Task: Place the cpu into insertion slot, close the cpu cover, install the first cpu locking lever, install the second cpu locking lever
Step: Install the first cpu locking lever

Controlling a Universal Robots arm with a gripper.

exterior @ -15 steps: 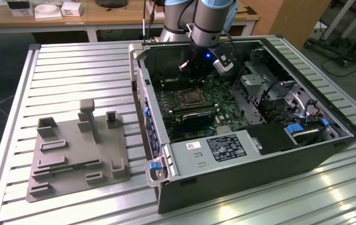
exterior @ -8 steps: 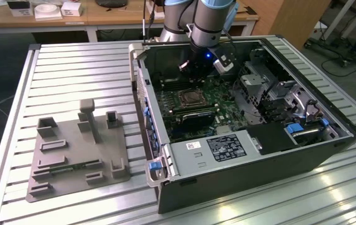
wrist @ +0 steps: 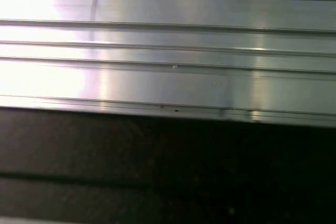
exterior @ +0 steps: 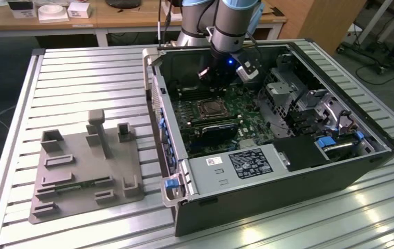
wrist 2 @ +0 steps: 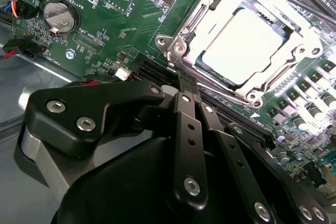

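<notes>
While the gripper [wrist 2: 184,85] hovers, the cpu [wrist 2: 245,45] sits socketed.

The chip [wrist 2: 242,45] has a smooth, pale metal top, framed by a glossy silvery metal cover [wrist 2: 294,72]. The tool [wrist 2: 186,90] is matt black. The worktop [exterior: 79,72] is ribbed, shiny metal.

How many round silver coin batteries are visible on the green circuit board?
1. The round silver coin battery sits in its black holder on the green circuit board in the second wrist view, apart from the silvery metal cpu cover. The black gripper may hide others.
</notes>
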